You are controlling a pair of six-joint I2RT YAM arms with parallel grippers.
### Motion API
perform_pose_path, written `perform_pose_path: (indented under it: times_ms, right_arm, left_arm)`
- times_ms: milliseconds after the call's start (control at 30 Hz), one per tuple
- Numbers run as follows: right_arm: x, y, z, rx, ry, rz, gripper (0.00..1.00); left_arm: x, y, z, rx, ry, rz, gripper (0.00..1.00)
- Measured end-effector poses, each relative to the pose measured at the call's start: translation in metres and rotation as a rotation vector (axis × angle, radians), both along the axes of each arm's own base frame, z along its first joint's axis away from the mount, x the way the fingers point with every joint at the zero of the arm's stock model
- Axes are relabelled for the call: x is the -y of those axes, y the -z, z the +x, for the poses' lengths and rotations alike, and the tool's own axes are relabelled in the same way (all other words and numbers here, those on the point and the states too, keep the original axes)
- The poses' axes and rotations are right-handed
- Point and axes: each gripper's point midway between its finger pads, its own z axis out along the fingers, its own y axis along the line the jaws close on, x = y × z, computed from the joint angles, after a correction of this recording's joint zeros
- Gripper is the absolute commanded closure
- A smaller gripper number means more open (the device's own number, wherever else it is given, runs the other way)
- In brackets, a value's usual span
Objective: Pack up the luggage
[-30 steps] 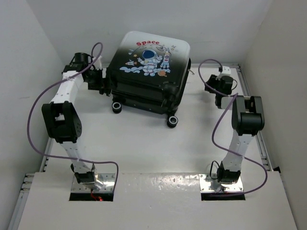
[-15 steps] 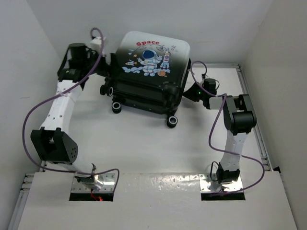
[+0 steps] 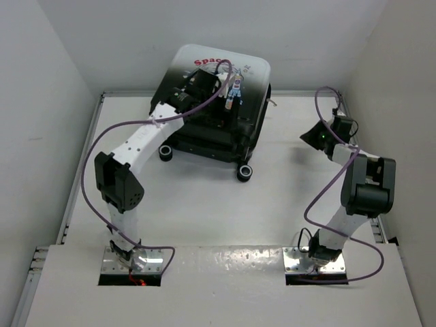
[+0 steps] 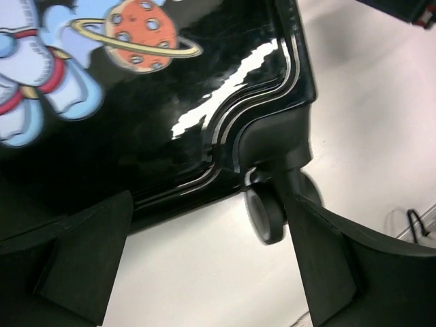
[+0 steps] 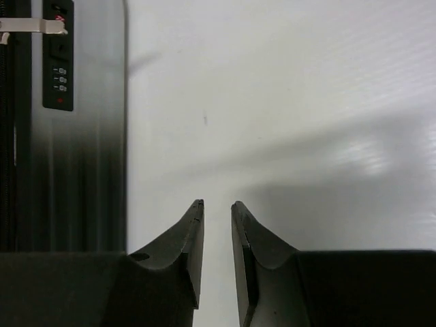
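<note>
The suitcase (image 3: 249, 102) lies flat and closed at the far middle of the tabletop (image 3: 204, 204), its printed shell facing up, with the red "Space" lettering and the cartoon astronaut partly hidden under the left arm. Two black wheels (image 3: 245, 172) on its near edge point toward the arm bases. The left arm reaches out over the lid, so the left claw (image 3: 210, 82) hangs above the printed shell. In the left wrist view its fingers (image 4: 75, 262) are spread wide, with nothing between them. Below them show the glossy black lid (image 4: 170, 88), an orange ringed planet (image 4: 136, 30) in the print, the rounded corner and one wheel (image 4: 266, 214) over the white tabletop. The right claw (image 3: 315, 135) sits well to the right of the suitcase, apart from it, above bare tabletop. Its fingers (image 5: 191, 238) are almost pressed together, with only a thin slit left and nothing pinched. At the left edge of the right wrist view, the ribbed side of the suitcase appears with a small combination lock (image 5: 57, 68).
</note>
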Motion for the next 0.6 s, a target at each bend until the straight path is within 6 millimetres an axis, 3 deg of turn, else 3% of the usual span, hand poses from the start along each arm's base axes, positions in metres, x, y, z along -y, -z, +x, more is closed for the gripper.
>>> perform_pose_path:
  times_ms: [300,600]
  right_arm:
    - [0.028,0.021,-0.042,-0.066,0.047,-0.011,0.77]
    - [0.036,0.016,-0.070,-0.052,0.064,0.009,0.77]
  left_arm:
    - [0.042,0.003,-0.014,0.023,-0.028,0.030,0.01]
    - [0.046,0.008,-0.017,0.100,-0.097,0.068,0.01]
